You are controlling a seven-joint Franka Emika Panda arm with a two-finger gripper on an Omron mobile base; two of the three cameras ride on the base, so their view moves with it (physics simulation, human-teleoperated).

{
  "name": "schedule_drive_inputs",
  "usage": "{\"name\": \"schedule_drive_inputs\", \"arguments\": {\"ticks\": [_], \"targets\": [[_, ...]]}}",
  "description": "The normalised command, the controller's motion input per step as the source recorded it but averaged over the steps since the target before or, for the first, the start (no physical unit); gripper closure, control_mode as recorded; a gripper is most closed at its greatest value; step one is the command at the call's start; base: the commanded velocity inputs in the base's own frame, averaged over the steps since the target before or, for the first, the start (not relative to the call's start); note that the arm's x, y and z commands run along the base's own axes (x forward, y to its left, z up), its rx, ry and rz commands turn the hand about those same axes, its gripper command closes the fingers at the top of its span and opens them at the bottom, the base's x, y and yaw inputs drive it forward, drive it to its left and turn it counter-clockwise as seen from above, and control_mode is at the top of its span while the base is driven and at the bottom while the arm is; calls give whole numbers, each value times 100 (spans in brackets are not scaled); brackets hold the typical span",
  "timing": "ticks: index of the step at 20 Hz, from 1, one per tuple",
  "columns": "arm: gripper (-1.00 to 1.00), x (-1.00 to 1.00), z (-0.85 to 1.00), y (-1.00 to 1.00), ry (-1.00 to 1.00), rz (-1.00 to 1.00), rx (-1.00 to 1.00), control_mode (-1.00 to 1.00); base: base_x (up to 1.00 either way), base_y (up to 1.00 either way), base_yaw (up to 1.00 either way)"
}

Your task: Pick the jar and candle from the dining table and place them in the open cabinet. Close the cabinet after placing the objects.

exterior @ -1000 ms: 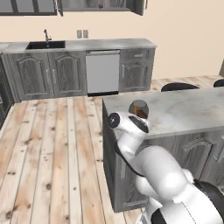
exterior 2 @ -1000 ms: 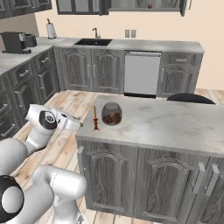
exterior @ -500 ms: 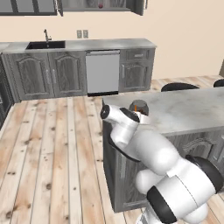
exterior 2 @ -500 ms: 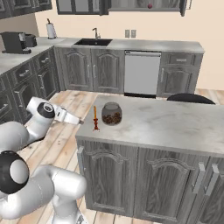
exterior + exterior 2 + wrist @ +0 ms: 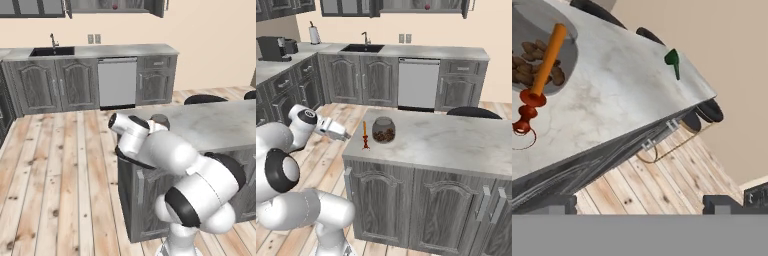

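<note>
A: Swung further since a second ago: white arm now reaches past the left end of the dining table (image 5: 456,145), hand off that corner. Jar and candle have not shifted.

B: Pincer state?

A: Gripper (image 5: 639,202) spread wide, two dark tips far apart, nothing between them. In the right base view the gripper (image 5: 346,136) hangs just off the table's left end, near the candle, apart from it.

B: Task things, counted?

A: One jar (image 5: 384,130), one candle (image 5: 364,136), both upright on the table top at its left end, candle just beside the jar on the side nearer the arm. Whether they touch, cannot tell. One wall cabinet (image 5: 423,7) above the back counter, a door standing out at its right end.

B: Any writing?

A: None legible anywhere.

B: Differences between views?

A: Hand view alone gives one small green object (image 5: 673,61) further down the table. Right base view alone gives a coffee machine (image 5: 276,48) and a paper towel roll (image 5: 314,35) left of the black sink (image 5: 362,48). Left base view has the arm covering the table's end; a bit of the jar (image 5: 160,120) peeks over it.

B: Red things?

A: One small red ball (image 5: 427,7) inside the cabinet.
</note>
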Motion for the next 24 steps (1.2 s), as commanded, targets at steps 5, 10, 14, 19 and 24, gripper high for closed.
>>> {"name": "schedule_drive_inputs", "arguments": {"ticks": [5, 10, 14, 19, 24], "targets": [[-100, 2, 0, 0, 10, -1, -4, -100, 0, 0, 0], [-100, 0, 0, 0, 0, -2, 0, -100, 0, 0, 0], [-100, 11, -3, 0, -8, 0, 0, -100, 0, 0, 0], [-100, 14, -2, 0, -7, 0, 0, -100, 0, 0, 0], [-100, 8, 0, 0, -1, 0, 0, -100, 0, 0, 0]]}}
